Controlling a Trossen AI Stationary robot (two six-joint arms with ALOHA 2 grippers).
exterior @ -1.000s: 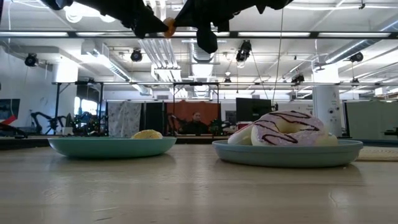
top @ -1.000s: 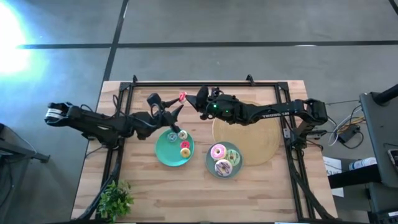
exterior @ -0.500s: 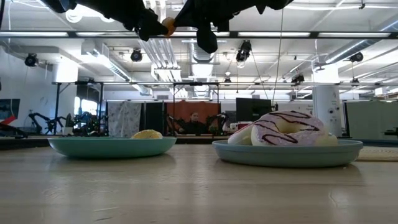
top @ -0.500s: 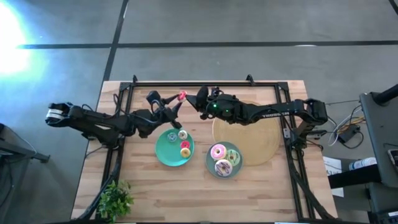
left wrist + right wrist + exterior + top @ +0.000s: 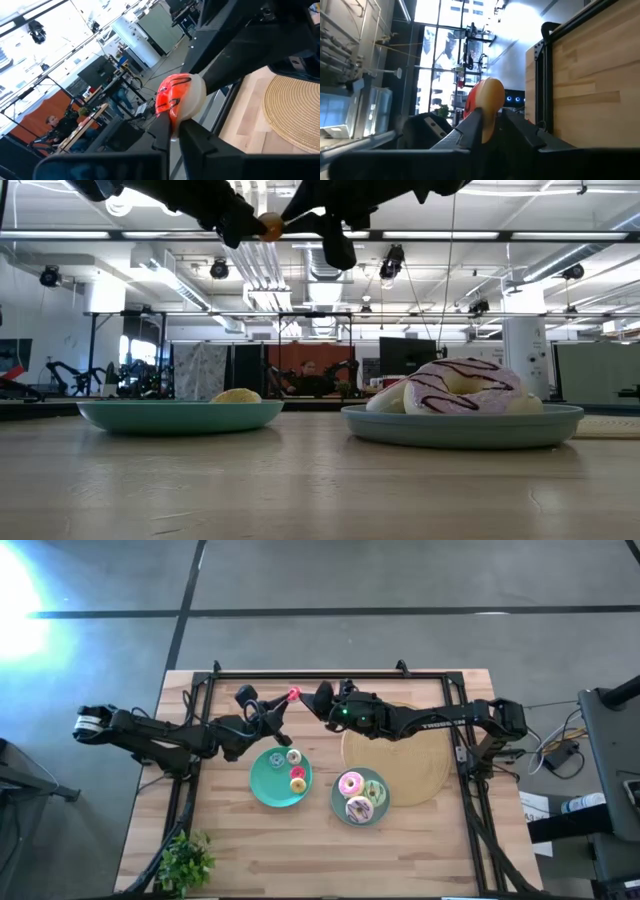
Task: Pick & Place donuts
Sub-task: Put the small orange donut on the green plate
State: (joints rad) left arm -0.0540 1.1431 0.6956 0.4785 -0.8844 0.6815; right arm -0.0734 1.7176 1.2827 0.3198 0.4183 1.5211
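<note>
L gripper (image 5: 283,705) is hovering over the bench (image 5: 230,840) w/ fingers clamping a red donut (image 5: 293,694) in mid-air, above the far edge of the L teal plate (image 5: 262,783). R gripper (image 5: 312,700) is meeting it from the other side, fingers pinching the same donut. 4 more are sitting on the L teal plate, 3 on the R one.

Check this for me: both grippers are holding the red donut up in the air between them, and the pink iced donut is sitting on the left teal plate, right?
Not quite. The pink donut sits on the right plate, as the high view shows; the left plate holds only tiny donuts. The rest stands: left gripper and right gripper both pinch the red donut in the air.
</note>
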